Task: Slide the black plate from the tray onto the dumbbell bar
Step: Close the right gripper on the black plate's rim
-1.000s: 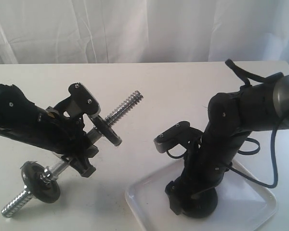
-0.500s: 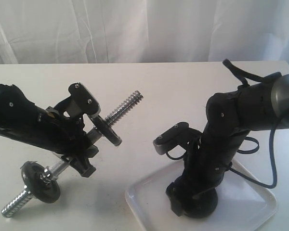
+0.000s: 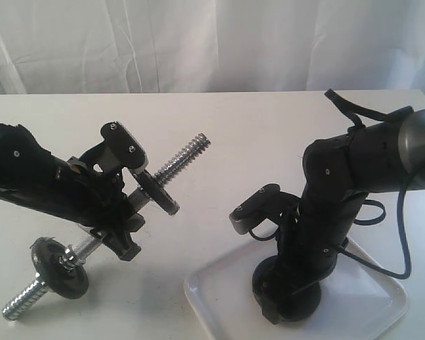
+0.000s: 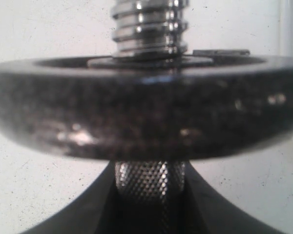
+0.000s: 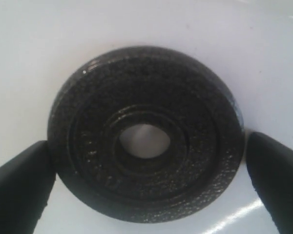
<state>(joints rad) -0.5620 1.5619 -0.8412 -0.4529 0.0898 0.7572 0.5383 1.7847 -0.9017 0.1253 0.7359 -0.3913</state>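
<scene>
The black plate [image 5: 145, 131] lies flat on the white tray [image 5: 136, 24], its centre hole facing up. My right gripper [image 5: 147, 144] is open and straddles it, one finger close against each side of the rim. In the exterior view the right gripper [image 3: 287, 301] is down on the tray [image 3: 372, 312], mostly covering the plate [image 3: 301, 303]. My left gripper [image 3: 120, 219] is shut on the knurled middle of the dumbbell bar [image 3: 185, 158] and holds it tilted, threaded end up. The knurled grip [image 4: 149, 183] sits between my left gripper's [image 4: 149, 180] jaws.
Two other black plates are on the bar: one just above the left gripper [image 3: 156, 190], filling the left wrist view [image 4: 146, 117], and one near the low end [image 3: 60, 268]. The bar's low tip [image 3: 20, 303] is near the white table [image 3: 269, 134]. A curtain hangs behind.
The right arm has shifted slightly to the right and settled lower over the plate on the tray. The left arm and the bar have not moved.
</scene>
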